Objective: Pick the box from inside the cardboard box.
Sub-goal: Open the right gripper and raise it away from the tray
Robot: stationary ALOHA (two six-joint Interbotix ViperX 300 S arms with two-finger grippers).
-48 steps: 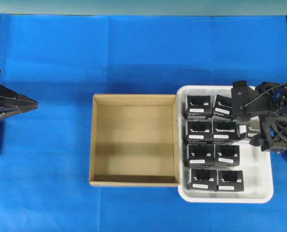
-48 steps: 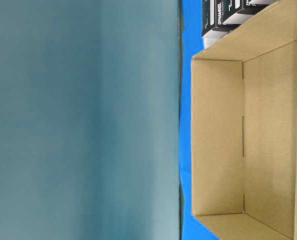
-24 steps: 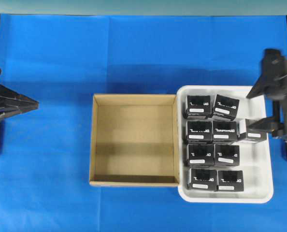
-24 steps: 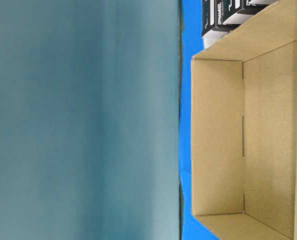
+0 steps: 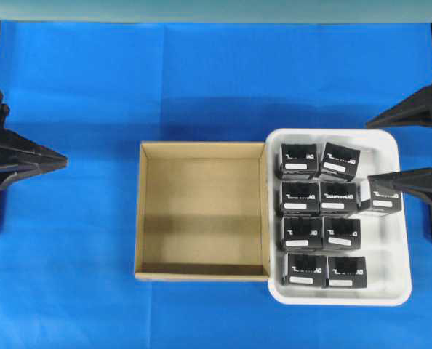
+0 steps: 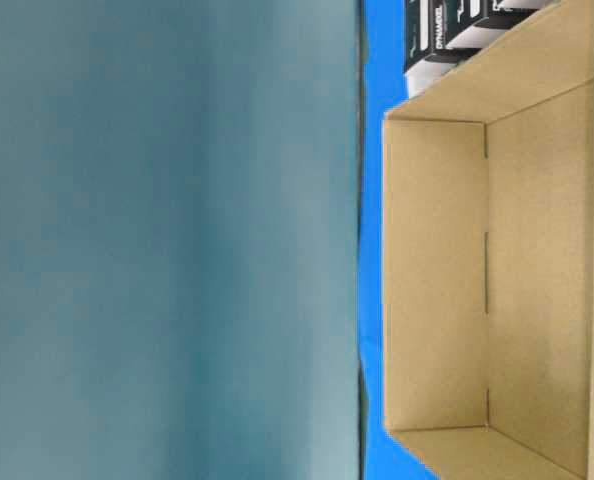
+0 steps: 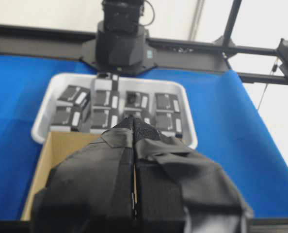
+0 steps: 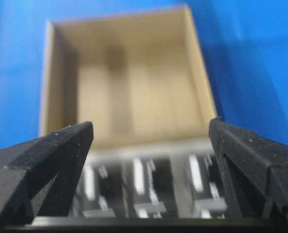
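Cardboard box dead centre on blue cloth: square, shallow, plain tan floor, nothing inside. Black boxes, white label strips, all sit in white tray touching carton at 3 o'clock; ninth box alone at tray's 3 o'clock side, just beside lower fingertip. Right gripper at 3 o'clock edge, fingers spread wide, holding nothing. Left gripper parked at 9 o'clock, fingers pressed together, well clear of carton.
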